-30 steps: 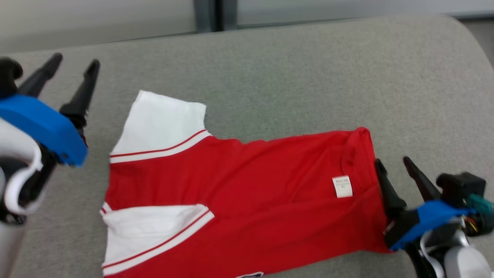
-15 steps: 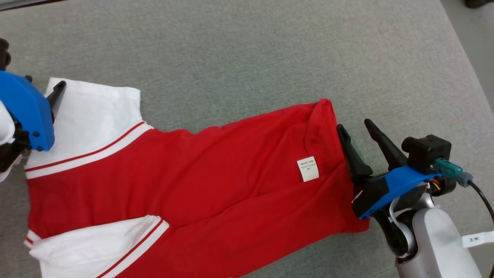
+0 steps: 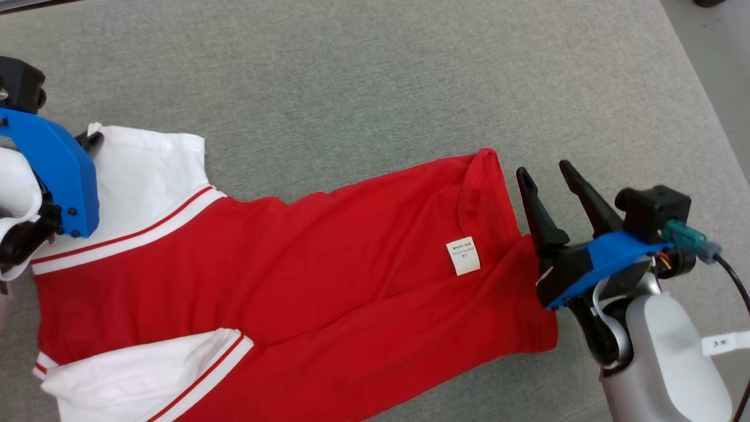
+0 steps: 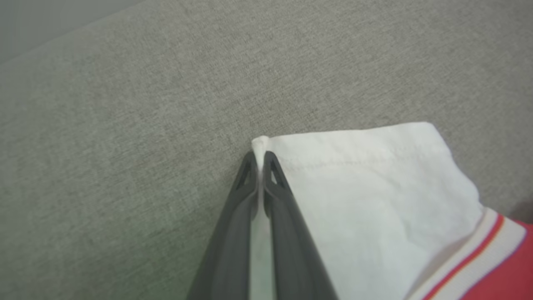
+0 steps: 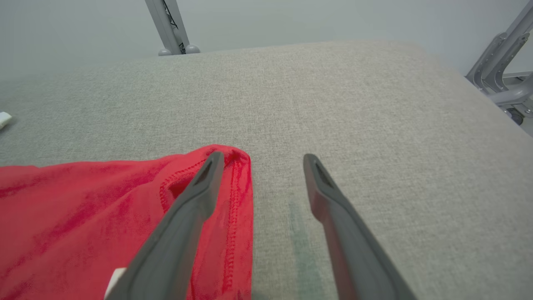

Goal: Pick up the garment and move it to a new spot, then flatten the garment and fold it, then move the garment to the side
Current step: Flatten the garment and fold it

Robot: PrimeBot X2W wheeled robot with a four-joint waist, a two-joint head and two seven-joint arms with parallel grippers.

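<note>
While your left gripper (image 4: pixel 261 158) pinches the limp shirt (image 3: pixel 293 281) by its sleeve (image 4: pixel 366 175) corner, your right gripper (image 3: pixel 544 170) stands open, empty: grasp the red hem (image 5: pixel 239 196).

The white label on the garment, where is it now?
In the head view, the white label lies on the red garment, toward its right end, a little left of the open right gripper.

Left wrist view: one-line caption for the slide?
Left gripper shut on the white sleeve corner of the garment, flat on the grey cushion.
</note>
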